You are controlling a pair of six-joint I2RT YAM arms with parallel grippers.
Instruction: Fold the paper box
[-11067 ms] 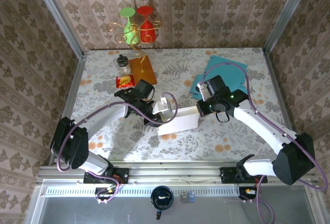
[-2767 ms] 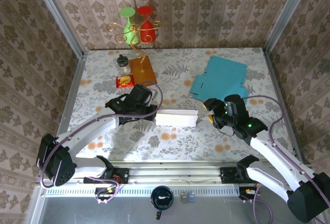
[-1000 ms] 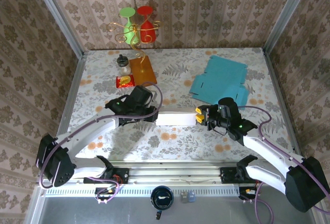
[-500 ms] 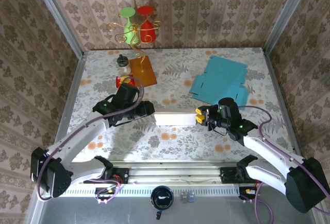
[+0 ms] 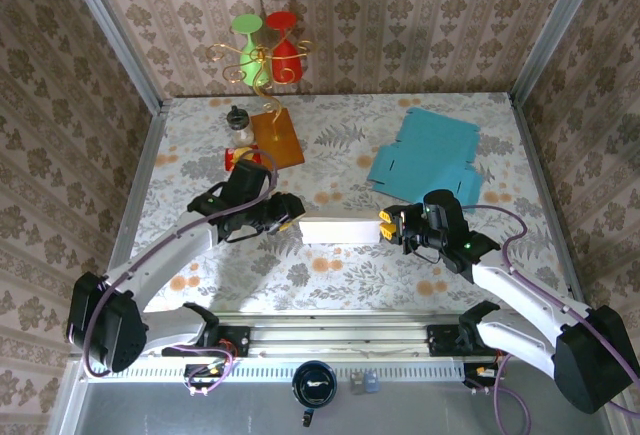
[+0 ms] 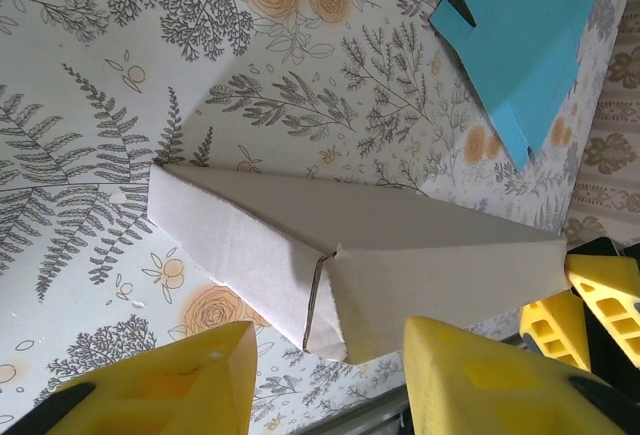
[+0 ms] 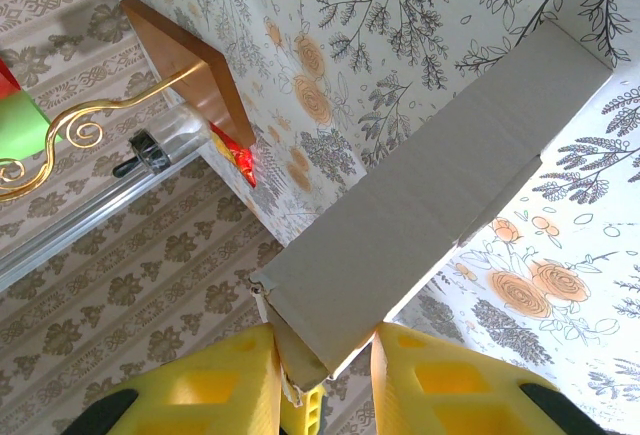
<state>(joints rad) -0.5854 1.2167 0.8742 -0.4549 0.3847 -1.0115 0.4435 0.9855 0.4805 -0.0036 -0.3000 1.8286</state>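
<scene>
Top view: paper box (image 5: 340,228) is closed up into a long white block, held level above mid-table (image 5: 330,285), long axis left-right. Left gripper (image 5: 290,221) is just beside its left end and right gripper (image 5: 385,228) is on its right end. Teal card sheet (image 5: 425,160) lies flat, well apart at the far right. Left wrist view: left gripper (image 6: 328,340) is open to a medium gap and empty; the box (image 6: 400,255) lies just beyond its yellow fingers (image 6: 180,385), near end lined up with the gap, no contact visible. Teal sheet (image 6: 530,35) is at the top right. Right wrist view: right gripper (image 7: 322,345) is narrow, pinching the box's near end (image 7: 440,205); the rest of the box is in the air above the table.
</scene>
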